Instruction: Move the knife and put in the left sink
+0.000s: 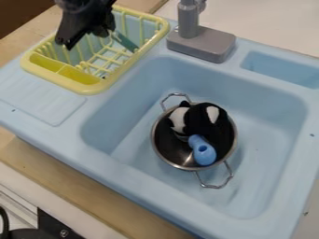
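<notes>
My gripper (85,41) hangs at the upper left over the yellow dish rack, its fingers apart and pointing down. Just right of it, a slim teal-green piece (125,41) lies at a slant inside the rack; it may be the knife, but its upper end is close to the gripper and I cannot tell if they touch. The light blue sink basin (268,116) takes up the middle and right.
The yellow rack (92,88) stands on the sink's left ledge. A metal pot (164,151) in the basin holds a black-and-white plush toy (202,117) and a blue curved object (202,150). Behind the basin rises a grey faucet (200,43).
</notes>
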Available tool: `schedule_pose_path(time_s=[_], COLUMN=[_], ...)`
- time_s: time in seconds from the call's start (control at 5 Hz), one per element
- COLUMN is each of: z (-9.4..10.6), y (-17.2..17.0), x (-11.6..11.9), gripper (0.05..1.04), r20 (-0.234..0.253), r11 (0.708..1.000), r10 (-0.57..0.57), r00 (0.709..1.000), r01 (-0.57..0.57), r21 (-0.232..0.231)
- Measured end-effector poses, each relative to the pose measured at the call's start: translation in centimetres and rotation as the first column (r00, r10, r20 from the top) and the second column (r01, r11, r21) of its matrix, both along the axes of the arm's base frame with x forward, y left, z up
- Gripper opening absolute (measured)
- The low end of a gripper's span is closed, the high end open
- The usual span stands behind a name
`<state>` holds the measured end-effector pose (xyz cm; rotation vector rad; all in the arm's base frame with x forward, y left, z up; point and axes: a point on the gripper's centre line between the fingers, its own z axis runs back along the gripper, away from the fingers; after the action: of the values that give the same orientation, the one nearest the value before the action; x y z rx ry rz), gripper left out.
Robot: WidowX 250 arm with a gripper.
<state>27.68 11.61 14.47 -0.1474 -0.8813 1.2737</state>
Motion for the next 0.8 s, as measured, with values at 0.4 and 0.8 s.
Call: schedule_pose_path(time_s=[0.4,0.8], z=[-0.2,0.5], y=[-0.5,-1.3], x=[-1.8,-4.1], gripper=[0.220,0.761], r20=[0.009,-0.091], r11=[0.998,0.994], r10=[0.045,0.094], r00=[0.999,0.991], r01=[-0.045,-0.099], r21=[-0.048,-0.055])
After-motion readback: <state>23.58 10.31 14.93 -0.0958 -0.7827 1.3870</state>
